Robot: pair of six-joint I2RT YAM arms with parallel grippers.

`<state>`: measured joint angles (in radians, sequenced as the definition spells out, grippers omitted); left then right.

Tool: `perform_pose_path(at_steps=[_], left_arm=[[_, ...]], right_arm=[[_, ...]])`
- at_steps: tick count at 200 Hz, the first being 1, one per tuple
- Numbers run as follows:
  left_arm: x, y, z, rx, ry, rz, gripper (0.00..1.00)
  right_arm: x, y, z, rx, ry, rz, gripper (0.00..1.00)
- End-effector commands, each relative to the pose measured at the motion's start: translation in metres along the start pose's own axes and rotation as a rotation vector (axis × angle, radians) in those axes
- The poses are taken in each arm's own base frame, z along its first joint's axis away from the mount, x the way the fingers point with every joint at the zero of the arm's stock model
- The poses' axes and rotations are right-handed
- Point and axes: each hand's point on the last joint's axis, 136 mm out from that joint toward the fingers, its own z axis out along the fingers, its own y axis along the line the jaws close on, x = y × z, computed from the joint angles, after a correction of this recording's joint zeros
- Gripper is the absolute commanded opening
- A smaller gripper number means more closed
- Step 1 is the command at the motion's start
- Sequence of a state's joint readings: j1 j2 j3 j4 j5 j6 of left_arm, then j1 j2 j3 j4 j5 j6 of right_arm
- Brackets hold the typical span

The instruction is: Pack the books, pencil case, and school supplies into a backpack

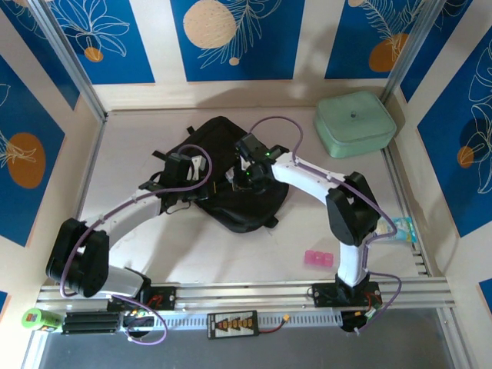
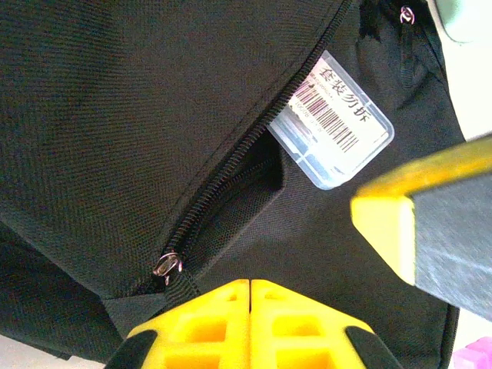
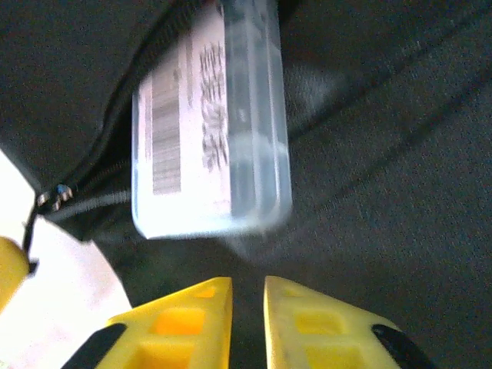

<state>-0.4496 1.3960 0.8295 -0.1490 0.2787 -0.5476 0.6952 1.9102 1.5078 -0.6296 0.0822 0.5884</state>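
1. Backpack (image 1: 250, 207): black, lying flat mid-table (image 1: 231, 257) with both my arms reaching over it. Its zip pocket gapes open.
2. Mint green case (image 1: 354, 123): far right corner, well apart from the backpack.
3. My left gripper (image 2: 250, 283): fingers pressed fully together at the near end of the pocket zip. I cannot tell whether fabric is pinched between them.
4. My right gripper (image 3: 247, 280): over the backpack just right of my left one, fingers a narrow gap apart with nothing between them.
5. Clear packet (image 2: 330, 119): barcode label up, half tucked into the pocket mouth, free of both grippers.
6. Pink block (image 1: 317, 257): on the table near my right base.
7. Teal piece (image 1: 405, 229): at the right edge.
8. Zip puller (image 2: 166, 266): just beside my left fingertips.
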Motion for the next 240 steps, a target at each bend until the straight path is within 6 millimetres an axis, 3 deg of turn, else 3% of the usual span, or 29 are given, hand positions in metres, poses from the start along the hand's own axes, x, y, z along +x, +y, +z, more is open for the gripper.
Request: perform_pose_path(at_steps=[1,30,59,87,105,130,151,180,209,240], left_arm=[[-0.004,-0.009,-0.003,0.017,0.011,0.025,0.0],[-0.003,-0.011,-0.004,0.023,0.024,0.029,0.0],[-0.005,-0.013,-0.004,0.027,0.027,0.035,0.0],[-0.007,-0.015,-0.005,0.028,0.026,0.04,0.0],[-0.008,-0.016,-0.005,0.031,0.028,0.048,0.0],[-0.009,-0.019,-0.008,0.035,0.044,0.08,0.0],[-0.01,-0.028,-0.016,0.047,0.06,0.136,0.0],[-0.002,-0.038,-0.021,0.068,0.106,0.18,0.0],[0.009,-0.035,-0.015,0.032,0.14,0.219,0.0],[-0.019,-0.035,-0.006,-0.03,0.087,0.261,0.0]], right_arm=[[-0.036,0.018,0.002,-0.04,-0.085,-0.03,0.17],[-0.056,0.028,0.016,-0.071,-0.109,-0.047,0.11],[-0.065,0.04,0.017,-0.158,-0.129,-0.066,0.06],[-0.062,0.036,-0.002,-0.183,-0.173,-0.06,0.08],[-0.054,0.034,-0.025,-0.211,-0.219,-0.051,0.15],[-0.03,0.014,-0.042,-0.197,-0.244,0.007,0.31],[0.002,-0.015,-0.037,-0.123,-0.19,0.07,0.4],[0.055,-0.05,-0.018,-0.016,-0.05,0.142,0.44],[0.092,-0.077,-0.017,0.077,0.003,0.159,0.46],[0.109,-0.105,-0.017,0.158,0.021,0.174,0.47]])
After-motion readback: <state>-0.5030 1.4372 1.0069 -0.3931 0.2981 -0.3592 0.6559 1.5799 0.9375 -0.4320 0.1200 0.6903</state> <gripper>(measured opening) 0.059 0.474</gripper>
